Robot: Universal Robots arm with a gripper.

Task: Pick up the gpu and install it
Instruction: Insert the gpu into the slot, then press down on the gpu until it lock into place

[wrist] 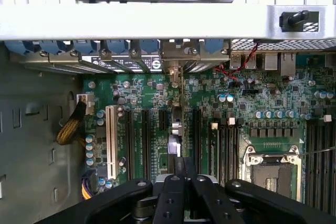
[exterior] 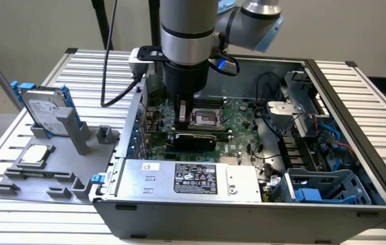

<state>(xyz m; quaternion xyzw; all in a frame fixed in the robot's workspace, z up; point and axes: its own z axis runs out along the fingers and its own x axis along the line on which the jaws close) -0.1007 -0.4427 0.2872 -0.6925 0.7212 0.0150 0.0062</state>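
Observation:
My gripper [exterior: 183, 120] reaches down into the open PC case [exterior: 356, 148], over the motherboard [exterior: 237, 115] and close to the case's back wall. From the wrist, the gpu [wrist: 176, 129] shows edge-on as a thin upright strip among the black expansion slots. Its silver bracket [wrist: 176, 53] sits at the row of rear slot covers. The gripper [wrist: 181, 167] is shut on nothing, over the card. The card's lower edge and the slot beneath it are hidden, so I cannot tell how deep it sits.
An empty CPU socket [wrist: 273, 174] lies beside the gripper. A white slot [wrist: 111, 140] and yellow cables [wrist: 71, 127] sit on the card's other side. The power supply [exterior: 179, 176] fills the case's near side. A hard drive with blue rails [exterior: 43, 107] stands in a grey fixture outside the case.

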